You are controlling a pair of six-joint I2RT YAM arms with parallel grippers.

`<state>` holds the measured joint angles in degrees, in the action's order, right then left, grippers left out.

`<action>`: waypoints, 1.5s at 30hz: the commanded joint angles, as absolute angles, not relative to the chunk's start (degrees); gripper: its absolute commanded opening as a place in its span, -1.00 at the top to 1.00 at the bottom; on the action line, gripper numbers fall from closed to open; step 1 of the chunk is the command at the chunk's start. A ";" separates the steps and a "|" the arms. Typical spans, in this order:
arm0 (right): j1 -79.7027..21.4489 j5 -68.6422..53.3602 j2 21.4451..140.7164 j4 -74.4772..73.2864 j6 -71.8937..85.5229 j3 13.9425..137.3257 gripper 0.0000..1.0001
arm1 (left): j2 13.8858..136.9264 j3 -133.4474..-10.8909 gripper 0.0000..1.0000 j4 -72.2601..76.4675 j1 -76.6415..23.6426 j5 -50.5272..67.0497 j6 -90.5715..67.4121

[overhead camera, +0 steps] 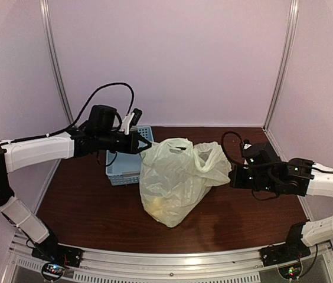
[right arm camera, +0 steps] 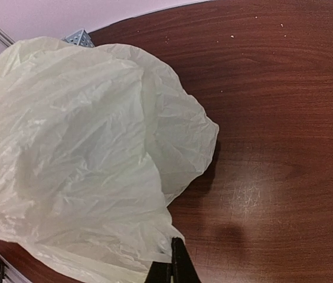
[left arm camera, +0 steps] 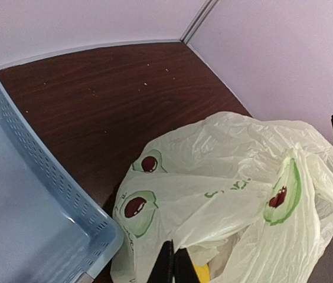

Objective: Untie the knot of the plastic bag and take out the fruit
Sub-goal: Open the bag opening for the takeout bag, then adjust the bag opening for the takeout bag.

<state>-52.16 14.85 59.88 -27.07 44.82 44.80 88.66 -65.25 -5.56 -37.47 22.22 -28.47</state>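
A robot lab booth: plain pale panels [overhead camera: 172, 59] in metal posts [overhead camera: 56, 59] close the table [overhead camera: 243, 218] from 9 to 3 o'clock; an aluminium rail [overhead camera: 172, 262] runs at 6.

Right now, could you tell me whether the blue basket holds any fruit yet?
Empty as far as shown: the blue perforated basket shows only bare floor in the left wrist view; its rest is cropped.

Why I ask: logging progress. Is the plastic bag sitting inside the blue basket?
No, the plastic bag rests on the table beside the blue basket, not in it.
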 commanded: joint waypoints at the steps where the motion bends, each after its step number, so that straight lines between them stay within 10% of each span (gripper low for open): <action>1: -52.47 17.14 58.35 -30.54 46.89 43.05 1.00 | 87.36 -64.26 1.00 -2.50 -34.66 22.76 -26.57; 17: -52.47 16.98 55.47 -30.20 40.83 45.05 1.00 | 88.30 -64.39 0.98 1.83 -30.85 28.45 -24.67; 23: -52.51 11.63 55.69 -27.03 31.85 49.72 -0.02 | 84.11 -66.58 0.02 -2.56 -30.85 28.23 -21.18; 29: -52.24 11.08 54.89 -28.40 24.00 55.97 -0.59 | 79.81 -70.81 -0.47 -8.14 -31.38 27.94 -18.14; 45: -57.60 -2.35 63.62 -31.57 0.83 70.51 -0.91 | 84.28 -79.97 -0.69 -13.36 -42.51 28.43 -16.61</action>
<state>-55.44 -0.19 60.88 -29.19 7.11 67.20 80.90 -77.95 -11.77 -41.28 28.32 -17.06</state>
